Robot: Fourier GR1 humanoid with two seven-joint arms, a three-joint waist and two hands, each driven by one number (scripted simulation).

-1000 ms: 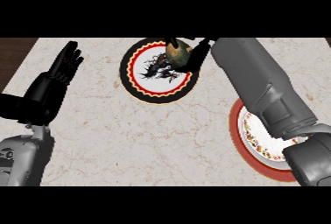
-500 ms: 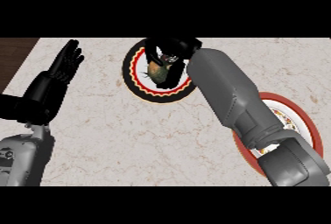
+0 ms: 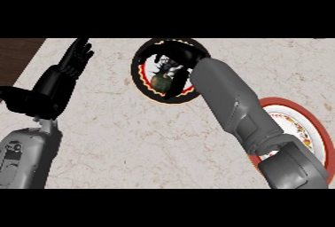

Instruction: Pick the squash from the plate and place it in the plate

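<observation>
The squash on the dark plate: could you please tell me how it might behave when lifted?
The squash looks rounded and oval, so it may roll on the dark plate if nudged. It appears solid, so probably stiff, not floppy. Its curved sides could slip against the right hand over the plate.

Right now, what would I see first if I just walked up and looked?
The big grey right forearm slants across the counter to the dark-rimmed plate at the top, where the right hand is right by a green squash. Next comes the red-rimmed plate at the right edge, partly under that arm. At the left, the left hand rests open, fingers up.
</observation>
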